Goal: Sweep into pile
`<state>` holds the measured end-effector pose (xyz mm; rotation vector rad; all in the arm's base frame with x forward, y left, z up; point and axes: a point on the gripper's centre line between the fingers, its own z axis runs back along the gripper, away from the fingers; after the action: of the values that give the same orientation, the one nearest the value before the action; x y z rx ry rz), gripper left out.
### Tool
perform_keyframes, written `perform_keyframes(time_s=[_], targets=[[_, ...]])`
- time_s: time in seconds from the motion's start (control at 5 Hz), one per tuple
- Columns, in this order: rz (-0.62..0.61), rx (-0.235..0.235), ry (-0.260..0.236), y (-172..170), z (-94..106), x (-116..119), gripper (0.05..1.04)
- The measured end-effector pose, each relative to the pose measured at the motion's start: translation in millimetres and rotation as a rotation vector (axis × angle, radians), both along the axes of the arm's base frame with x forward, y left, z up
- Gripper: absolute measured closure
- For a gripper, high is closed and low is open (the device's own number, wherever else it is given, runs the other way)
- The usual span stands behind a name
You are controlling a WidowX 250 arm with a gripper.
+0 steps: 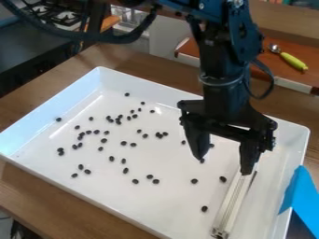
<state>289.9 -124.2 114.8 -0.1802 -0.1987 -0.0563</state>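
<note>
Reaching down from the top edge, right of centre: blue arm (221, 70), with lower section near vertical. End effector (223, 165) over the right half of the tray, pointed downward, released, with fingers spread wide apart. One fingertip near the top end of a long pale bar (232, 205); contact impossible to tell from here.

Container: shallow white tray (177, 210) with raised walls, set at a slant on the brown table (37, 196). Inside, small black beans (149, 177) scattered singly and in loose clusters, mostly across the centre and left of centre — not in one pile. A few farther right, below and beside the end effector. Also inside, at lower right: the pale bar, aslant toward the bottom edge.

Edges: tray corners at upper left and at far right, other parts cut off by the left and bottom edges of the frame. White floor between the lower beans and the near wall; more between the bar and the right wall. Over the right rim — blue material (302, 200). Upper right, beyond the tray: green-handled utensil (291, 59) on a reddish-brown surface (280, 77).
</note>
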Motion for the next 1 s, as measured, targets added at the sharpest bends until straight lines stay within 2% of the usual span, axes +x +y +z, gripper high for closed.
perform_keyframes(time_s=[0.2,0.6,1.0], targets=[[-0.002,0.008,0.029,0,-9.2,-2,0.089],[0.01,0.005,0.017,1,-22.2,4,0.089],[0.034,0.033,0.027,3,-40.3,12,0.089]])
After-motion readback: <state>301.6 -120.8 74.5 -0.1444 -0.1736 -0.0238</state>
